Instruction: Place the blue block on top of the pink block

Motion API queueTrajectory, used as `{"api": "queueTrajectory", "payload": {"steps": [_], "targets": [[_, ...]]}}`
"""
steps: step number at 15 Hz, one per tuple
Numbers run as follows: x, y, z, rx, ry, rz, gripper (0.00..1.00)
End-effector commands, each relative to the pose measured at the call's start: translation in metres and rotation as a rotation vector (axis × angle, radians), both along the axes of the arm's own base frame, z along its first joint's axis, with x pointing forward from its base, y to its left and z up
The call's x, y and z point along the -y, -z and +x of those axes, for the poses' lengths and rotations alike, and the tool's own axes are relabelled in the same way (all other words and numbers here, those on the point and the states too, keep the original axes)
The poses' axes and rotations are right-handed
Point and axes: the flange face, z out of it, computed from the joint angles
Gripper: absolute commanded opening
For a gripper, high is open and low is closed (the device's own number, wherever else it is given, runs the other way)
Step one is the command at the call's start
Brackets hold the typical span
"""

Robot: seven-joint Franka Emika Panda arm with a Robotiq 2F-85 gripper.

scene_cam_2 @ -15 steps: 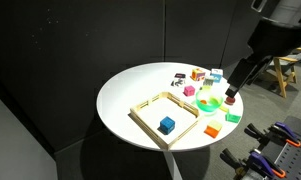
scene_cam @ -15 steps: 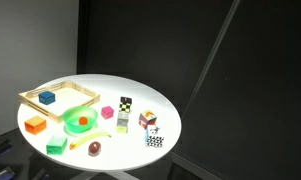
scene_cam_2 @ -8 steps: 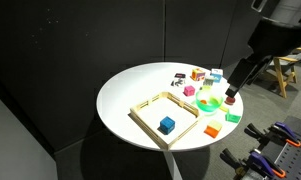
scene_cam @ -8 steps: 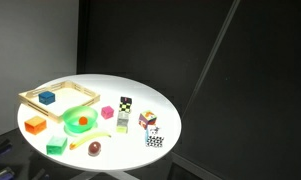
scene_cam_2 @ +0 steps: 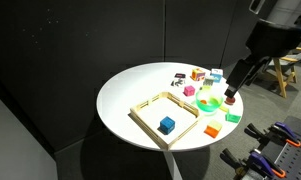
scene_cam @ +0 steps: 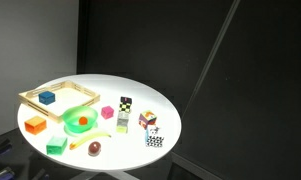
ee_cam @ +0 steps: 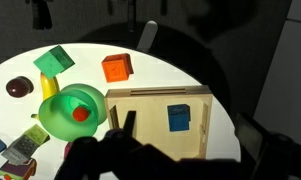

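The blue block (scene_cam: 47, 97) lies alone inside a shallow wooden tray (scene_cam: 82, 91); it also shows in an exterior view (scene_cam_2: 167, 124) and in the wrist view (ee_cam: 178, 118). The pink block (scene_cam: 108, 112) sits on the white round table near its middle, between the green bowl and the patterned cubes, and shows in an exterior view (scene_cam_2: 189, 91). My gripper (scene_cam_2: 233, 90) hangs high above the wooden tray, well away from both blocks. In the wrist view my gripper's (ee_cam: 187, 134) dark fingers stand wide apart, open and empty.
A green bowl (scene_cam: 80, 121) holds a small orange-red thing. An orange block (scene_cam: 35, 124), a light green cube (scene_cam: 56, 145), a dark red object (scene_cam: 94, 148) and four patterned cubes (scene_cam: 147, 120) are spread on the table (scene_cam: 150, 100). A dark curtain stands behind.
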Motion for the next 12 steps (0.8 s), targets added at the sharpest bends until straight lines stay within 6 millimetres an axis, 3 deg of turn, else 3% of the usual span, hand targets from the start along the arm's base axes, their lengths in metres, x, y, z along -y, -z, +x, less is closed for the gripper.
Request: {"api": "queueTrajectory", "payload": {"steps": [1,7,12], "targets": [[0.004,-0.006,0.019,-0.012,0.022,0.022,1.00],[0.014,-0.008,0.055,-0.075,0.022,0.087,1.00],[0.018,0.005,0.098,-0.124,-0.033,0.124,1.00]]}}
